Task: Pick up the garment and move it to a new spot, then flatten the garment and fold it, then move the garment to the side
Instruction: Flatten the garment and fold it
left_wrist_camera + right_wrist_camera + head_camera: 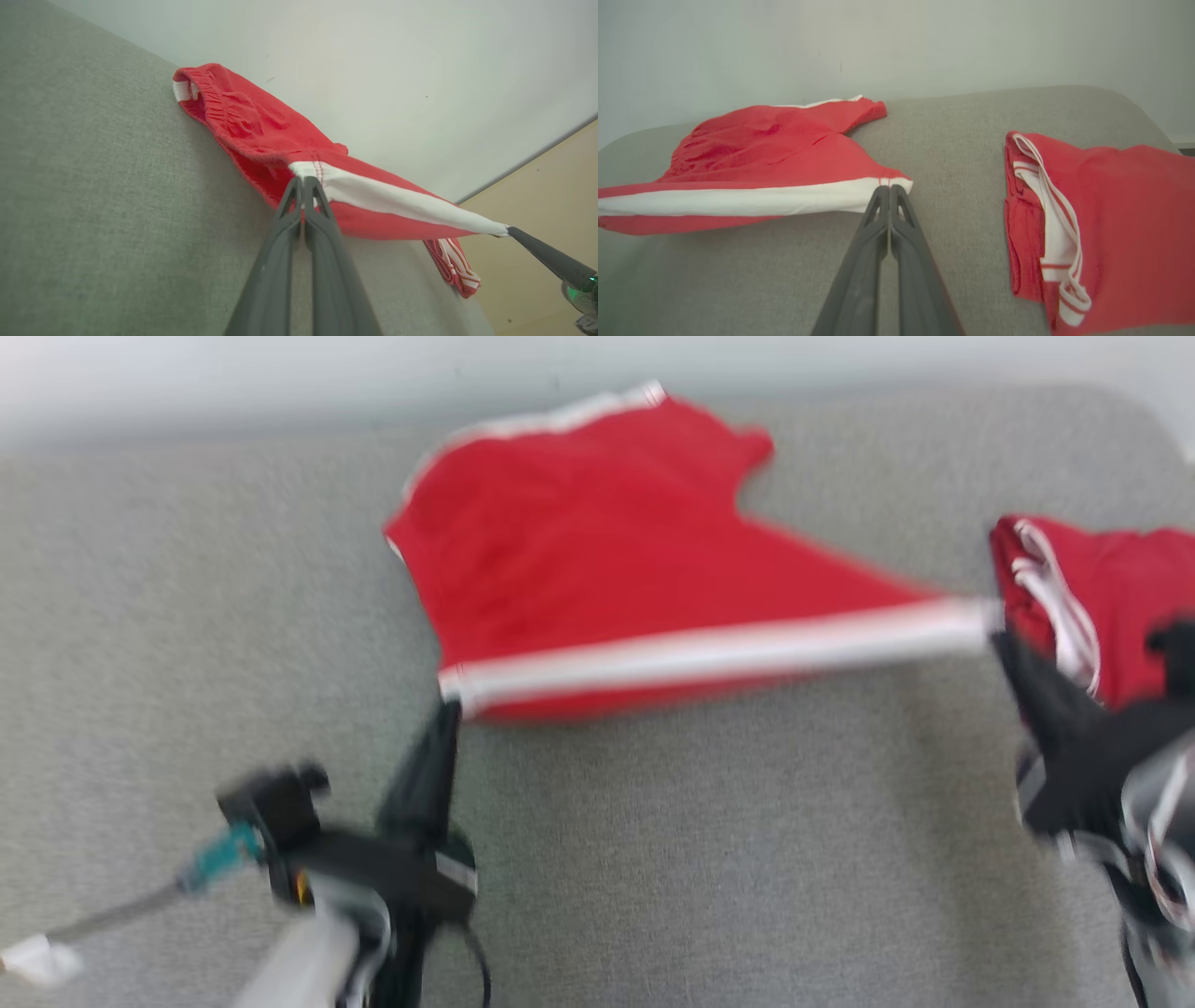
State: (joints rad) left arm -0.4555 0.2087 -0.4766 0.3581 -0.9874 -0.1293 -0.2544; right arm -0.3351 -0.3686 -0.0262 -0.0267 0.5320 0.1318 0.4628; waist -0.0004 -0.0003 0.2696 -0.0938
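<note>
Pinching the white stripe of the red shorts, my left gripper and right gripper are each clamped tight on its ends, holding it stretched at twelve o'clock over the grey cushion; another red garment lies at three o'clock.

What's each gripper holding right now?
Left gripper: shut on one corner of the red shorts.
Right gripper: shut on the opposite corner of the red shorts.
</note>
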